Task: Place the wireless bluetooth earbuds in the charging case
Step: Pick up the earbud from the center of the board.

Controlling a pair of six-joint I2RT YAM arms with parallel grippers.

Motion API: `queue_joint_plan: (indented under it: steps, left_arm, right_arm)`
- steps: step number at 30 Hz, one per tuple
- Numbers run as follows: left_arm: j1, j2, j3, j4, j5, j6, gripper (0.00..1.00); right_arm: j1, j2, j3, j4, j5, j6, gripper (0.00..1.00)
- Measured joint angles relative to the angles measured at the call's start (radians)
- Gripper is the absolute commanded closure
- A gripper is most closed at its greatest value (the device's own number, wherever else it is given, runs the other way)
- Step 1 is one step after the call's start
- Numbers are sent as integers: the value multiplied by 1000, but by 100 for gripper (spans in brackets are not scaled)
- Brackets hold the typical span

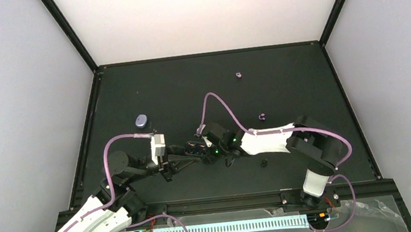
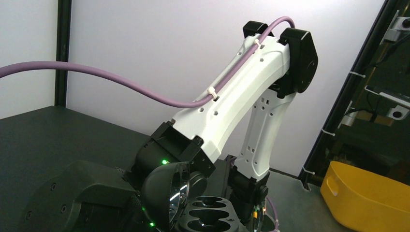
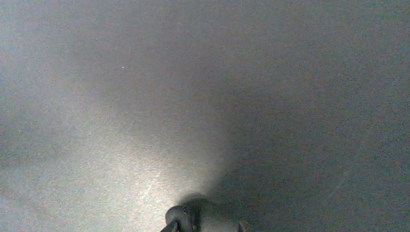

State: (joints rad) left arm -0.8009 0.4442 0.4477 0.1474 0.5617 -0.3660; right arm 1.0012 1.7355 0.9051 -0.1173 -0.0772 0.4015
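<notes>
The charging case (image 2: 212, 215) is a dark glossy clamshell standing open, with its domed lid (image 2: 162, 198) raised at the left and two empty sockets facing up. My left gripper (image 1: 187, 156) is shut on it near the table's middle. My right gripper (image 1: 209, 145) meets the case (image 1: 196, 148) from the right, right behind the lid. Its wrist view shows only blurred grey and a small rounded shape (image 3: 186, 218) at the bottom edge, so its jaws are unclear. Two purple earbuds lie on the mat, one far back (image 1: 238, 75), one nearer (image 1: 261, 116).
A small lavender-grey oval pebble (image 1: 141, 121) lies left of the grippers. A tiny black bit (image 1: 264, 162) sits near the right arm's base. The right arm (image 2: 232, 96) rises close in front of the left wrist camera. A yellow bin (image 2: 367, 198) stands beyond the table's edge.
</notes>
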Motion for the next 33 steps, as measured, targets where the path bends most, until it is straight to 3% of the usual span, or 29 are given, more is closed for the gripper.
queue_joint_plan:
  steps: [8, 23, 29, 33]
  left_arm:
    - [0, 0, 0, 0, 0, 0, 98]
    - [0, -13, -6, 0, 0, 0, 98]
    - [0, -13, -6, 0, 1, 0, 98]
    - [0, -13, -6, 0, 1, 0, 98]
  right_arm:
    - [32, 1, 0, 3, -6, 1, 83]
    - [36, -25, -30, 13, 8, 6, 95]
    - [35, -115, -79, 1, 53, 6, 99]
    - [35, -309, -134, -54, 91, -13, 99]
